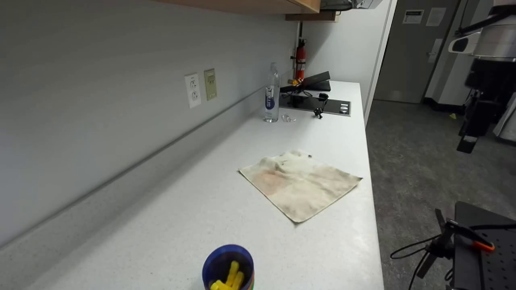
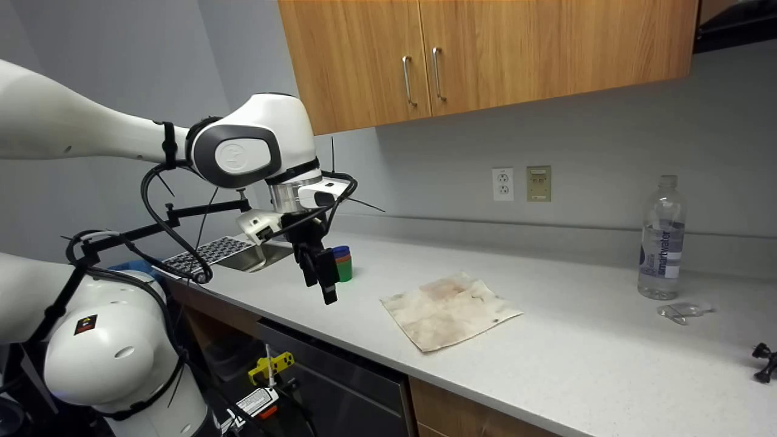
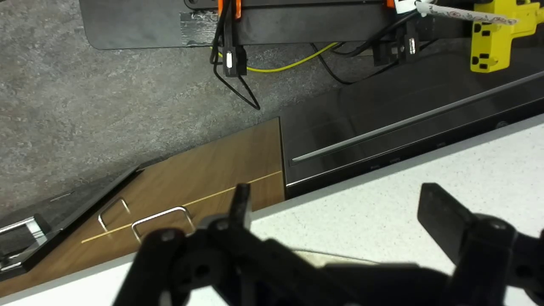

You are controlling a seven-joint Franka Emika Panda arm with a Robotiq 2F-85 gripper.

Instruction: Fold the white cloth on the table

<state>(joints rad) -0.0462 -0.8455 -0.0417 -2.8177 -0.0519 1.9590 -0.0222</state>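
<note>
A stained, off-white cloth lies flat and spread out on the white counter; it shows in both exterior views (image 1: 300, 187) (image 2: 449, 312). Its far edge region has dark marks and slight wrinkles. In the wrist view only a thin strip of the cloth (image 3: 321, 257) shows, the rest hidden behind my gripper's body. My gripper (image 3: 335, 191) is open, with its two fingers wide apart and nothing between them. In the exterior views the gripper (image 1: 467, 144) (image 2: 322, 294) hangs above and apart from the cloth, off to the robot's side.
Stacked coloured cups (image 1: 228, 266) (image 2: 343, 267) with yellow pieces in the top one stand on the counter. A water bottle (image 1: 271, 98) (image 2: 661, 249), a clear plastic piece (image 2: 685, 312) and a cooktop (image 1: 334, 106) lie beyond the cloth. Wooden cabinets (image 2: 485, 54) hang overhead.
</note>
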